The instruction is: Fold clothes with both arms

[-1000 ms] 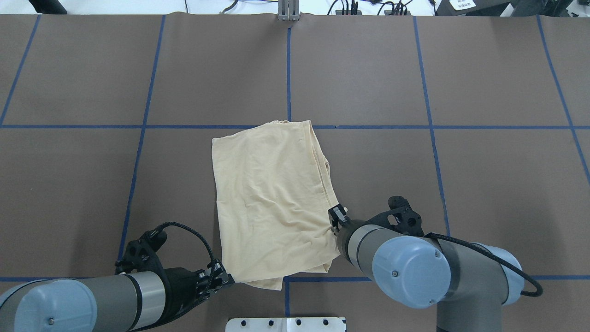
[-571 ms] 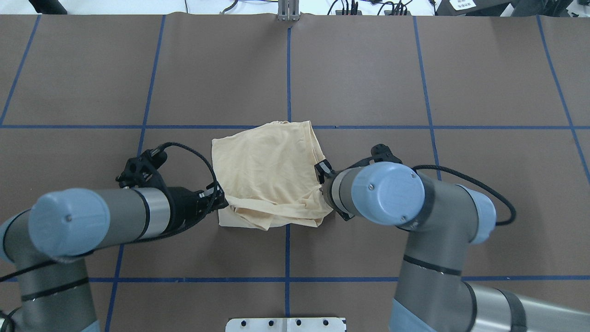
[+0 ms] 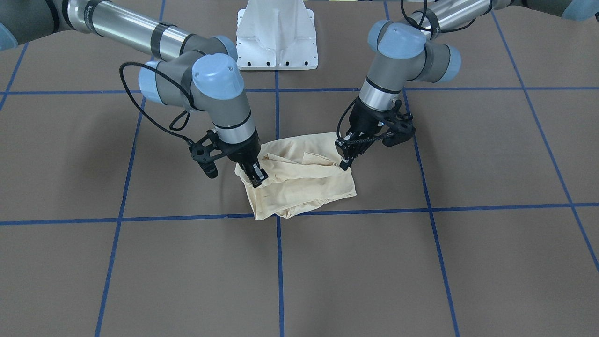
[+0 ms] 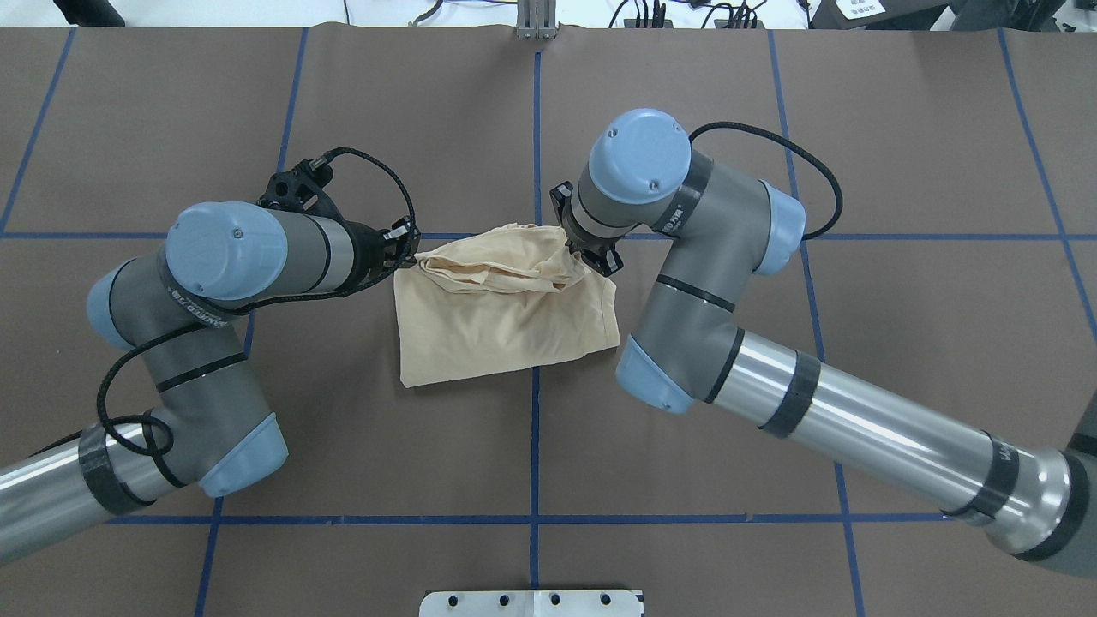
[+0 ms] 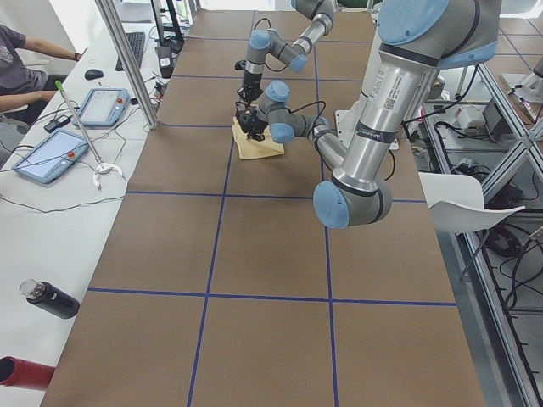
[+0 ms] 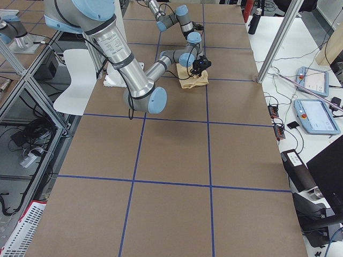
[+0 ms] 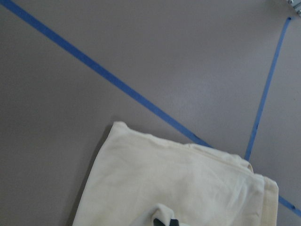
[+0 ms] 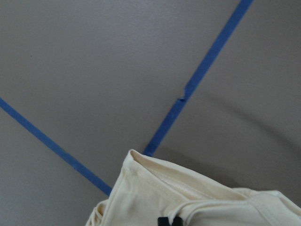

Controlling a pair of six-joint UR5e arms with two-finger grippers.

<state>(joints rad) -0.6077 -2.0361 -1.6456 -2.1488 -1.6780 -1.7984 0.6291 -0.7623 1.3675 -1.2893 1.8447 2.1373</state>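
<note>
The clothes (image 4: pixel 506 321), one pale yellow-beige shirt, lie folded in half near the table's middle, with the carried hem bunched along the far edge. No print shows. My left gripper (image 4: pixel 407 254) is shut on the hem's left corner. My right gripper (image 4: pixel 572 248) is shut on the right corner, partly hidden under its wrist. In the front-facing view the shirt (image 3: pixel 304 187) has the left gripper (image 3: pixel 345 164) at its right side and the right gripper (image 3: pixel 258 180) at its left side. Both wrist views show cloth (image 7: pixel 178 188) (image 8: pixel 197 202) pinched at the bottom edge.
Blue tape lines (image 4: pixel 536 128) divide the brown table cover. The white pedestal base (image 3: pixel 277 37) stands at the robot's side. Beside the table, a side desk holds tablets (image 5: pixel 51 153), a dark bottle (image 5: pixel 51 298) and a person's arm (image 5: pixel 21 64).
Both grippers have carried the shirt's near hem away from the robot, over the shirt to its far edge. The shirt now lies doubled over, about half as long.
</note>
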